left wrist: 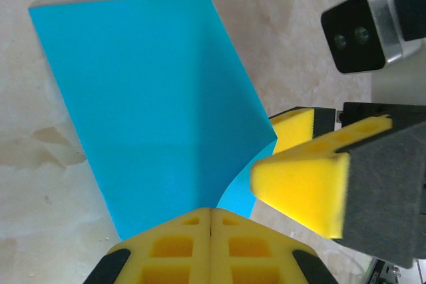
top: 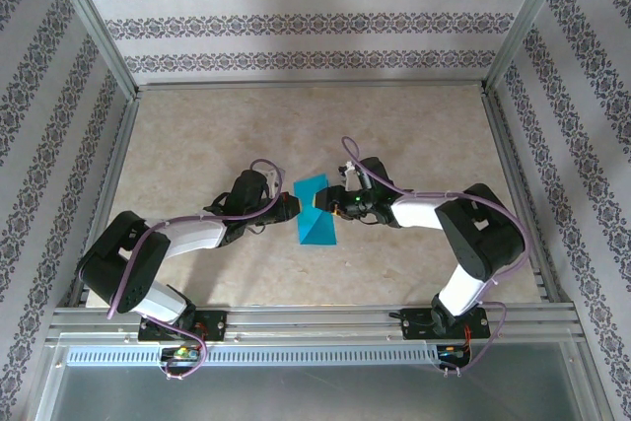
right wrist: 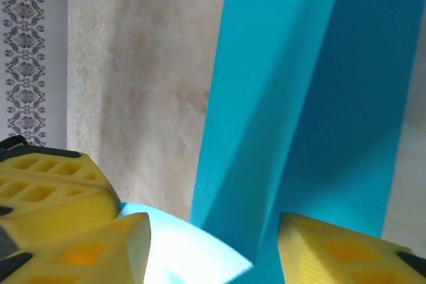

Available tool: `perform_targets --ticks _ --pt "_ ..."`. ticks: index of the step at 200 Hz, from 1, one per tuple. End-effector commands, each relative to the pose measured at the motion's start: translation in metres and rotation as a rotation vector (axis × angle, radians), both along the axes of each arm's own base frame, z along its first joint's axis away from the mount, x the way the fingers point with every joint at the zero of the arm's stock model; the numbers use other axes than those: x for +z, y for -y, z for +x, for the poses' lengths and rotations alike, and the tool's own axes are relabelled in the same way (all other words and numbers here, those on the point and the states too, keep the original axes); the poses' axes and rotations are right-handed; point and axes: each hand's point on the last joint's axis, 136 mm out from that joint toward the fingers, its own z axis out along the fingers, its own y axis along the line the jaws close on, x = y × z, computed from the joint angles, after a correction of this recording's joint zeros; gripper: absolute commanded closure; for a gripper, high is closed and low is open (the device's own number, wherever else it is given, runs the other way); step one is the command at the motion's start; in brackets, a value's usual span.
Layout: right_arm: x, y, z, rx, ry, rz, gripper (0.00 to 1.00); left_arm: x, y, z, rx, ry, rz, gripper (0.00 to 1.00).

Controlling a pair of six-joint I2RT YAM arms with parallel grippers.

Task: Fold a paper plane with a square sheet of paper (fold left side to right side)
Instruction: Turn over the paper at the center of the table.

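Paper: the square sheet of paper [top: 316, 210] lies mid-counter between the two arms. We see it partly raised, not flat, with a shaded bend running down its middle.
Long axis: in the top view it runs from the far side toward the arm bases, slightly slanted, so each arm meets a long edge side-on.
Left edge: the left pincer [left wrist: 212, 212] has its yellow pads pressed together on the paper's near-left margin. We read this as a grip, since the sheet curls up out of the pads.
Right edge: the right pincer [right wrist: 213, 231] sits at the opposite margin with its pads apart, straddling the lifted paper. We see a gap on both sides, so nothing is clamped there yet.
Nearer arm: both are at the sheet. Only the left one has hold of it.
Key relation: the held left edge has to travel across the long axis to the right edge, and the right pincer is closing to take it over.
Our judgement: the right arm should pinch the lifted paper, and the left can let go.
Risk: a skewed crease if the edges do not line up.
Counter: the pale marbled counter [top: 197, 135] is bare around the sheet.
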Motion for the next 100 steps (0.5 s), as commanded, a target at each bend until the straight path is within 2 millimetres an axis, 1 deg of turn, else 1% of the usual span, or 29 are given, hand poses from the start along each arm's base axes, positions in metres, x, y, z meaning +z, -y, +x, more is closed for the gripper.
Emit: perform_targets --ticks 1,20,39,55,65,74,83,100 --pt "0.015 -0.015 0.011 0.012 0.062 0.041 0.51 0.010 -0.005 0.007 0.034 0.032 -0.014 0.98" --pt "0.014 -0.017 0.011 0.015 0.065 0.037 0.59 0.008 -0.007 0.006 0.038 0.030 -0.003 0.98" --pt "0.013 -0.017 0.011 0.015 0.069 0.034 0.70 0.007 -0.008 0.006 0.044 0.028 0.002 0.94" --pt "0.015 -0.016 0.011 0.012 0.081 0.030 0.80 0.008 -0.010 0.006 0.051 0.034 0.006 0.85" --pt "0.019 -0.015 0.013 0.008 0.097 0.028 0.86 0.011 -0.012 0.007 0.059 0.041 0.008 0.76" --pt "0.023 -0.013 0.014 0.003 0.115 0.025 0.92 0.014 -0.015 0.007 0.067 0.049 0.016 0.73" --pt "0.029 -0.011 0.016 -0.003 0.133 0.023 0.95 0.019 -0.017 0.006 0.073 0.062 0.025 0.68" --pt "0.047 -0.005 0.022 -0.019 0.188 0.035 0.97 0.031 -0.024 0.005 0.089 0.088 0.033 0.57"
